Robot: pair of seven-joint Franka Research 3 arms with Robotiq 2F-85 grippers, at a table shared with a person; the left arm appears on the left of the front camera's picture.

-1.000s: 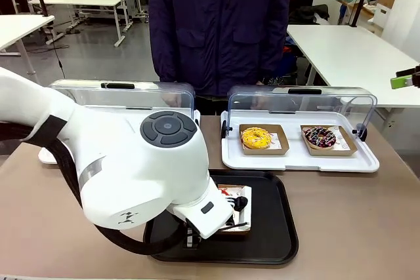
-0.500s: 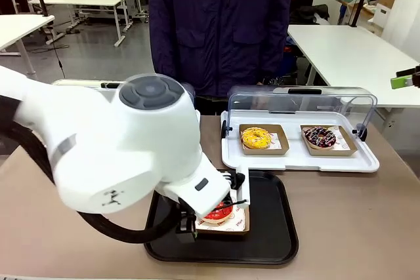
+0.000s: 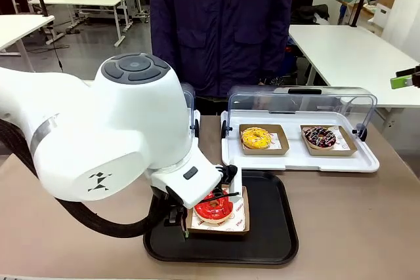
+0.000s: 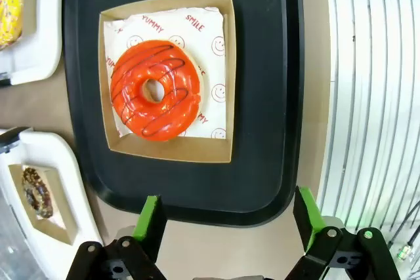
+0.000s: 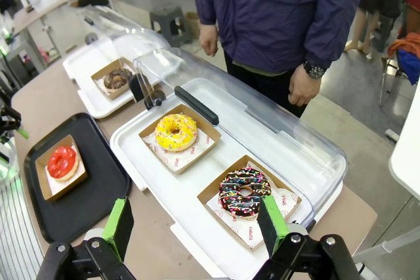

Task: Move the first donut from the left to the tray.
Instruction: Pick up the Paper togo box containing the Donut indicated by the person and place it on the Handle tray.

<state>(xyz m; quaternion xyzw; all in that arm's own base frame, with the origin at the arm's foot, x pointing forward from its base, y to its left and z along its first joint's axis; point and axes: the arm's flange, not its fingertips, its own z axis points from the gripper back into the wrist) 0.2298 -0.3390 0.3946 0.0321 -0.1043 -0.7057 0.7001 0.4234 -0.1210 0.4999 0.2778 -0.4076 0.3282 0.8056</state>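
Observation:
The red-glazed donut (image 3: 213, 208) lies in its brown cardboard holder on white paper, resting on the black tray (image 3: 270, 227). In the left wrist view the donut (image 4: 156, 90) sits in the upper left of the tray (image 4: 262, 96). My left gripper (image 4: 230, 221) hangs open above the tray's left rim, both green pads clear of the holder. The left arm (image 3: 131, 136) covers the tray's left part in the front view. My right gripper (image 5: 195, 224) stands open and holds nothing, high above the table's right side; from there the donut (image 5: 63, 160) and tray (image 5: 98, 195) lie far left.
A white tray with a raised clear lid (image 3: 302, 100) holds a yellow donut (image 3: 256, 138) and a dark sprinkled donut (image 3: 319, 138). A second lidded white tray (image 5: 98, 63) holds a brown donut (image 5: 118, 78). A person (image 3: 220, 31) stands at the far edge.
My left gripper has opened and let go of the red donut's holder, which stays on the black tray. The left arm has lifted up and back from it.

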